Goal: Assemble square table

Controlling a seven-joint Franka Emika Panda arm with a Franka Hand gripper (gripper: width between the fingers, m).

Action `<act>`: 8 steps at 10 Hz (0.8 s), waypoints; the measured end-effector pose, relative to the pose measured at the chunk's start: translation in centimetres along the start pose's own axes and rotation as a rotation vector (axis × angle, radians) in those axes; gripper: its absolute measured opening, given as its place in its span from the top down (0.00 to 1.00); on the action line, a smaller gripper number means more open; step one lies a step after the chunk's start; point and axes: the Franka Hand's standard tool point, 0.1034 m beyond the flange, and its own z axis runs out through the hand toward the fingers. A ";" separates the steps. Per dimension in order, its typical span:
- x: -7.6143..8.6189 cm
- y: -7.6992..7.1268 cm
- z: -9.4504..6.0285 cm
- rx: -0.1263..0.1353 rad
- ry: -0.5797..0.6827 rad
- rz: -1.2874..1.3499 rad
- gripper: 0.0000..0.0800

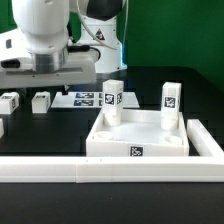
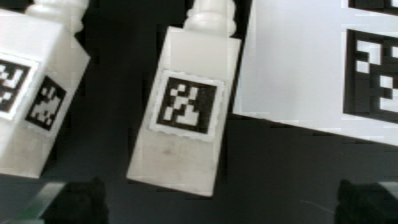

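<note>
The square table (image 1: 140,140) is a white slab with a raised rim, near the front rail, tag on its front edge. Two white tagged legs (image 1: 113,97) (image 1: 171,97) stand upright in its far corners. Two loose legs (image 1: 41,101) (image 1: 10,101) lie on the black table at the exterior view's left. My gripper (image 1: 48,86) hangs just above them. In the wrist view, one loose leg (image 2: 192,105) lies below the gripper (image 2: 222,205), and a second leg (image 2: 36,85) lies beside it. The dark fingers (image 2: 80,200) stand wide apart, open and empty.
The marker board (image 1: 85,98) lies flat between the loose legs and the slab; it also shows in the wrist view (image 2: 329,60). A long white rail (image 1: 110,172) borders the front of the black table.
</note>
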 end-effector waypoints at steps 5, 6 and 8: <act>-0.7 0.8 1.6 -0.029 -0.101 -0.024 0.19; -0.7 0.8 1.6 -0.030 -0.100 -0.025 0.19; -0.7 0.8 1.7 -0.030 -0.103 -0.026 0.19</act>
